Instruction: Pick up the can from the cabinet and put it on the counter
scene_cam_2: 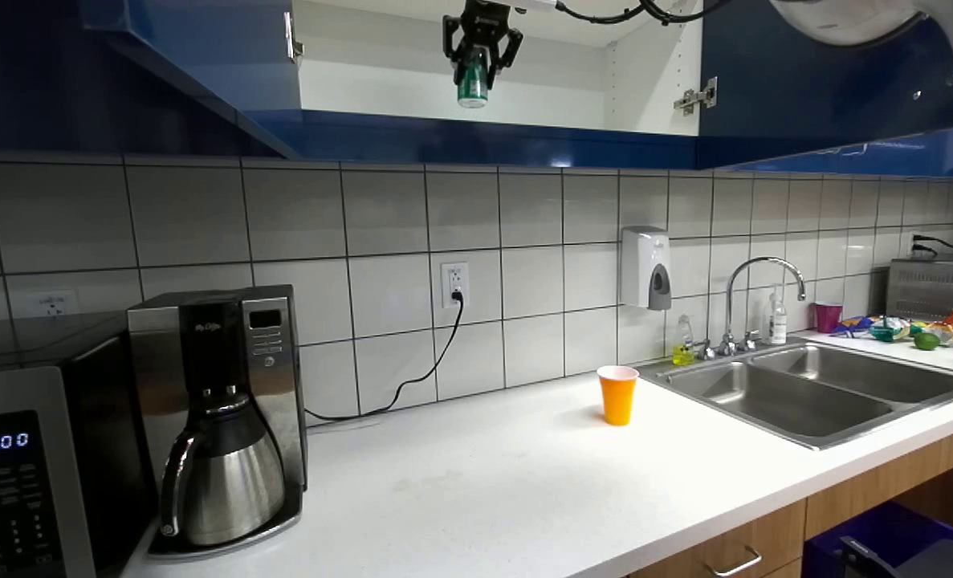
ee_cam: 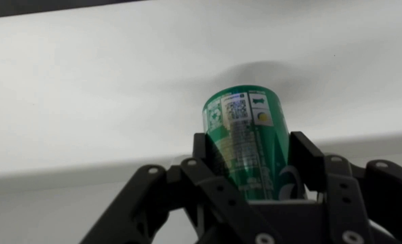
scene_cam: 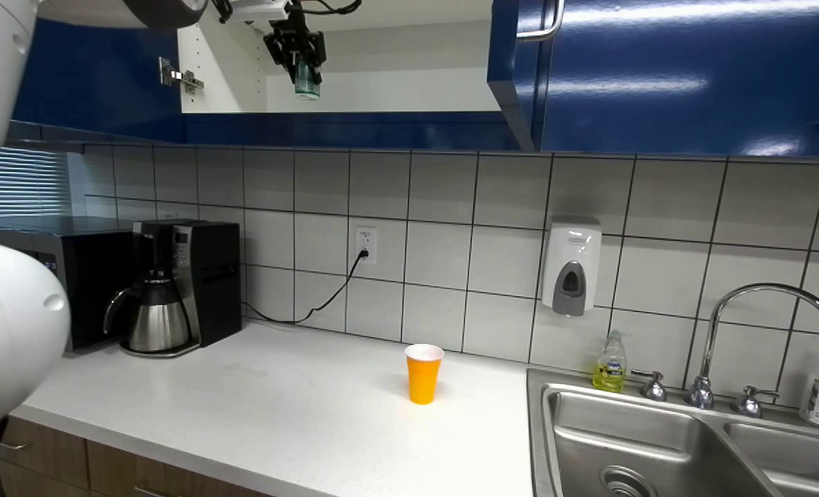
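Observation:
My gripper (scene_cam: 303,69) is shut on the green can (scene_cam: 307,88). They also show in an exterior view, with the gripper (scene_cam_2: 477,74) pointing down and the can (scene_cam_2: 473,90) upright below it. In the wrist view the fingers (ee_cam: 248,145) press on both sides of the can (ee_cam: 246,135), and its far end sticks out past them. The can is at the open dark blue cabinet (scene_cam: 340,130), in front of its pale interior. It looks raised over the cabinet floor (ee_cam: 102,84), but the gap is hard to judge. The white counter (scene_cam: 299,393) is well below.
The cabinet's bottom edge (scene_cam_2: 476,136) runs below the can, with open doors (scene_cam: 512,76) at its sides. An orange cup (scene_cam: 423,376) stands on the counter left of the steel sink (scene_cam: 540,428). A coffee maker (scene_cam_2: 283,385) and a microwave (scene_cam_2: 42,353) stand at the other end.

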You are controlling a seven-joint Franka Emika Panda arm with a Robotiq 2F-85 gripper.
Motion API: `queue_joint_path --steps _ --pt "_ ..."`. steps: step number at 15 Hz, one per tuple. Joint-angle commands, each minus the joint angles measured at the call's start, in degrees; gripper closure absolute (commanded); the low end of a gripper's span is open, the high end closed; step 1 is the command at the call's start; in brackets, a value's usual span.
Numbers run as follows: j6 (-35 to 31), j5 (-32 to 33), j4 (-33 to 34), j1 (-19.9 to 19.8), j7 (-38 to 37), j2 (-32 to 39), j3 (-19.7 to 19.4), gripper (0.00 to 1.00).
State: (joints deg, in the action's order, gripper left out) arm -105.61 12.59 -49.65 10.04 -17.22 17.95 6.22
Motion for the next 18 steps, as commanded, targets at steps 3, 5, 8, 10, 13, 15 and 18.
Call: queue_joint_path --steps 3,5,8,10,13,15,18 --pt "-0.1 -1.9 -12.7 -0.9 -0.7 -10.5 0.1 0.62" --pt "-1.0 -2.9 -17.8 -1.2 -0.6 -14.1 -0.1 0.62" --pt "-2.3 -4.7 -26.5 -1.6 -0.4 -20.4 -0.8 0.62" --pt "-2.9 -5.8 -32.1 -1.7 -0.1 -24.6 -1.7 0.62" --pt "-3.6 -7.0 -39.6 -1.5 0.2 -30.1 -3.1 0.62" --pt "-3.9 -7.7 -44.1 -1.3 0.4 -33.3 -4.1 0.62" --pt "-4.2 -8.9 -49.3 -3.6 1.1 -37.0 -3.1 0.62"
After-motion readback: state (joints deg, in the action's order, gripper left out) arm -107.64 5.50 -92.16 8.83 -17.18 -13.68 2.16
